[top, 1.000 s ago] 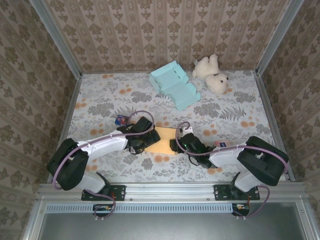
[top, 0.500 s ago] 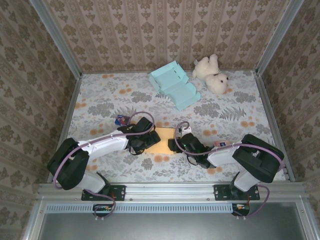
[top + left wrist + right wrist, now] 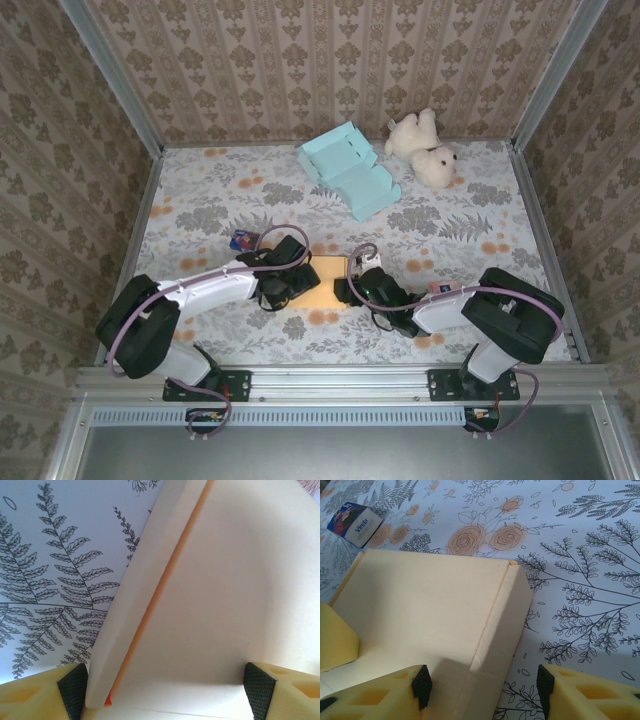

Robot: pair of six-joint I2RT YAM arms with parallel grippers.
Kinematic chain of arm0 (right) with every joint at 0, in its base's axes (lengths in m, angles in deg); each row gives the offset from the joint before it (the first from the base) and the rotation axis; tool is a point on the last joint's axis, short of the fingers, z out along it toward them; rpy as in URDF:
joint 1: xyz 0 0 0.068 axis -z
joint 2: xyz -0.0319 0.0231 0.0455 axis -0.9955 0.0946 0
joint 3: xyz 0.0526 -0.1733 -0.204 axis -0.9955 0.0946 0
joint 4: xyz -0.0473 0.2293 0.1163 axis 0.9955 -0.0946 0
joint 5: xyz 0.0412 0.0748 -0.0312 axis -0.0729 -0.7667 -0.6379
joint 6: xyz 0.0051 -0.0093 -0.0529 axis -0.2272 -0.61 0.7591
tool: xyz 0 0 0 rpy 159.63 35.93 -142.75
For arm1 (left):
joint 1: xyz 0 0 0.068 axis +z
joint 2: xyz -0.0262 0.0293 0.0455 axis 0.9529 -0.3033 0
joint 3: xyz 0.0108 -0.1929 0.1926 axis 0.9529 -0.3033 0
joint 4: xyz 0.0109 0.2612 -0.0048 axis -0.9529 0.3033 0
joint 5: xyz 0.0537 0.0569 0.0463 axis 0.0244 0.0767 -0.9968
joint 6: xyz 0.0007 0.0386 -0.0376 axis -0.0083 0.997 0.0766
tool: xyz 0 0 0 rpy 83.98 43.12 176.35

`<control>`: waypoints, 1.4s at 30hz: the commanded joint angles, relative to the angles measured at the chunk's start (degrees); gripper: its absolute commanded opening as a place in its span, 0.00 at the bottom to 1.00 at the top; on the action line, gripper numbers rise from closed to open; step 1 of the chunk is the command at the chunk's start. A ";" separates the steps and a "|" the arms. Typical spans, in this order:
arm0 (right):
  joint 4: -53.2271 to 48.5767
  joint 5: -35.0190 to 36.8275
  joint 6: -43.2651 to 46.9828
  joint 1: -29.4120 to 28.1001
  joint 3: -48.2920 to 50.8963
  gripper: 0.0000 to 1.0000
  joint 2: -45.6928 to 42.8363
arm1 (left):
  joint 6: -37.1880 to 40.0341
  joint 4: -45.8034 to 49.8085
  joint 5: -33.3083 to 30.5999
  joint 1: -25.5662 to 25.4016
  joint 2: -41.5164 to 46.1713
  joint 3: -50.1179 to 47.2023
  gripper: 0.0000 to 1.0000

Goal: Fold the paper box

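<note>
Down on the floral tablecloth (image 3: 470,215), near-centre between both arms, lies the cream paper box (image 3: 325,272): light, thin card, probably easily dented. The left gripper (image 3: 165,692) gapes wide over the flat, closed box; the right gripper (image 3: 483,682) stands open astride a side wall. Pinch flaps near their folds.

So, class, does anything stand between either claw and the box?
Nothing visible does. The left claw is open over the flat top of the box; the right claw straddles a side wall.
</note>
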 commanded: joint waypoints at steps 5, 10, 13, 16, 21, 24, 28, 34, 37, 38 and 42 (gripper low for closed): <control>-5.67 -1.39 0.38 -1.19 0.12 0.61 1.26 | 0.42 -0.87 0.45 1.10 -3.54 -0.30 0.82; -7.30 -0.48 1.16 -1.15 -0.14 0.61 0.27 | 1.23 -0.40 0.13 1.26 -3.78 -0.43 0.81; -9.09 0.40 1.83 -1.20 -0.12 0.62 -1.59 | 1.77 0.34 -0.41 1.28 -3.74 -0.46 0.81; -11.39 0.46 2.39 -1.14 -0.38 0.62 -3.81 | 2.28 1.03 -1.11 1.33 -3.75 -0.69 0.81; -15.37 0.69 2.74 -1.58 -0.90 0.62 -6.54 | 3.00 1.90 -2.16 1.40 -3.62 -0.96 0.80; -16.90 1.05 2.61 -2.05 -0.91 0.62 -7.91 | 3.27 2.14 -2.71 1.40 -3.55 -1.12 0.80; -18.97 1.29 2.63 -3.07 -1.19 0.62 -10.06 | 3.80 2.37 -3.24 1.34 -3.67 -1.30 0.80; -21.73 2.50 3.02 -4.95 -1.61 0.62 -13.80 | 4.31 2.93 -4.45 1.34 -3.97 -1.60 0.80; -22.89 2.76 3.02 -5.58 -1.96 0.62 -14.96 | 4.77 3.04 -4.77 1.38 -4.12 -1.59 0.80; -23.07 2.72 2.96 -5.75 -2.05 0.62 -15.13 | 5.03 3.11 -4.99 1.37 -4.14 -1.59 0.80; -22.72 1.66 1.94 -6.03 -2.31 0.62 -15.12 | 5.22 3.13 -5.42 1.41 -4.18 -1.69 0.80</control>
